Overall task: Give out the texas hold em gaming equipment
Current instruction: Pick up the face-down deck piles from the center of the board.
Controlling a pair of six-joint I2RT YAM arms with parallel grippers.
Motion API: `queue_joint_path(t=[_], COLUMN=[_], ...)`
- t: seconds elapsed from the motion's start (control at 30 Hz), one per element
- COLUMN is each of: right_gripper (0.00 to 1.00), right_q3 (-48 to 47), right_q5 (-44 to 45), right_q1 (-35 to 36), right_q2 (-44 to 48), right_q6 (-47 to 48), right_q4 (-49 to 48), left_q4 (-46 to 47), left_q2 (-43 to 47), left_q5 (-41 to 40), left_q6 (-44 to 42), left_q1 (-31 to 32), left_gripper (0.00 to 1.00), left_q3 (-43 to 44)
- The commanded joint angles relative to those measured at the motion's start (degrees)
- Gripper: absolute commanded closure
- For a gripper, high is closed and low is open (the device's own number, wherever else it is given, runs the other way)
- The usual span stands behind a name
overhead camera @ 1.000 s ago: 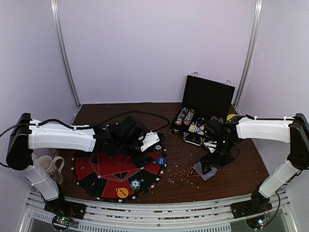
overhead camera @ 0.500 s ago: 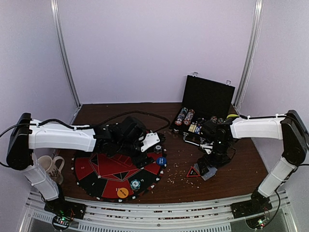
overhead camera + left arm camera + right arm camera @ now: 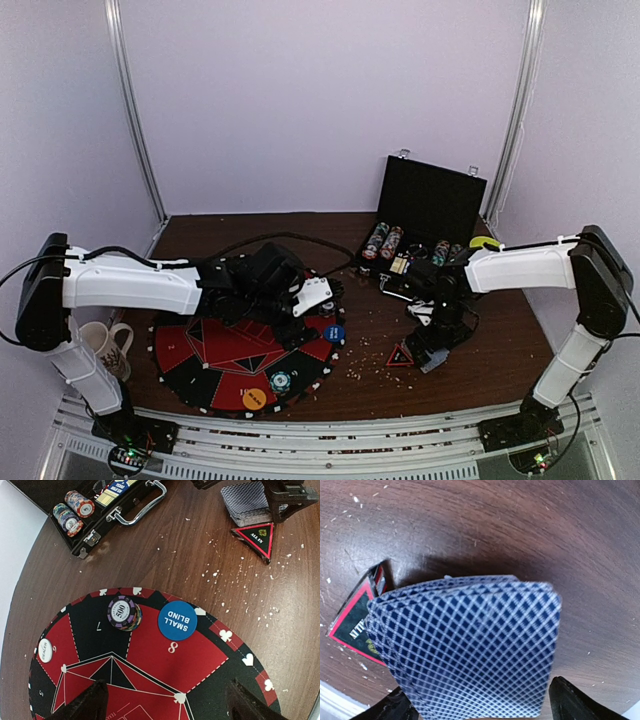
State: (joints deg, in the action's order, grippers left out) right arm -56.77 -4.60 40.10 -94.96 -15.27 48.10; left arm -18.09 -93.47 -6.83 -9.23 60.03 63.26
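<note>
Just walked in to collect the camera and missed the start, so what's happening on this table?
Two robot arms are laying out a poker set. The right gripper is down over the deck of cards beside the red ALL IN triangle, jaws open either side of it; a firm grip isn't evident. The left gripper hangs open and empty above the round mat, which already carries a SMALL BLIND disc, a chip stack and a DEALER disc. More chips sit in the open case.

The left arm reaches from the near left corner toward the counter's middle. The left end effector (image 3: 170, 707) points down, fingers wide apart. The right arm bends inward from the right edge. The right end effector (image 3: 432, 352) is low over the counter, fingers also spread.
</note>
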Motion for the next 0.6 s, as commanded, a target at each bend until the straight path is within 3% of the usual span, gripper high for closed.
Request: queue_joint_path(t=[0.0,0.17,0.37,0.57], right_gripper=[0.12,0.13,0.32,0.40], right_q3=[-0.7,-0.1,-0.5,-1.9], right_q5=[4.5,2.4,4.6,5.2], right_q1=[1.9,3.3,4.1,4.4], right_q2=[-1.4,-2.3,-3.2,-3.1], right_q6=[-0.8,-0.7,-1.6,-0.5], right_q4=[0.0,-1.2,0.2,1.3], left_q4=[0.9,0.8,0.8,0.6], left_q2=[-0.3,-0.4,-0.5,-0.6], left_q5=[0.7,0.7,0.7,0.7], left_q6=[-1.0,-1.1,-1.4,-1.5], left_q1=[-0.4,-0.5,-0.7,-0.8], left_gripper=[0.16,0.16,0.16,0.16], left_q3=[-0.1,-0.2,-0.2,0.3])
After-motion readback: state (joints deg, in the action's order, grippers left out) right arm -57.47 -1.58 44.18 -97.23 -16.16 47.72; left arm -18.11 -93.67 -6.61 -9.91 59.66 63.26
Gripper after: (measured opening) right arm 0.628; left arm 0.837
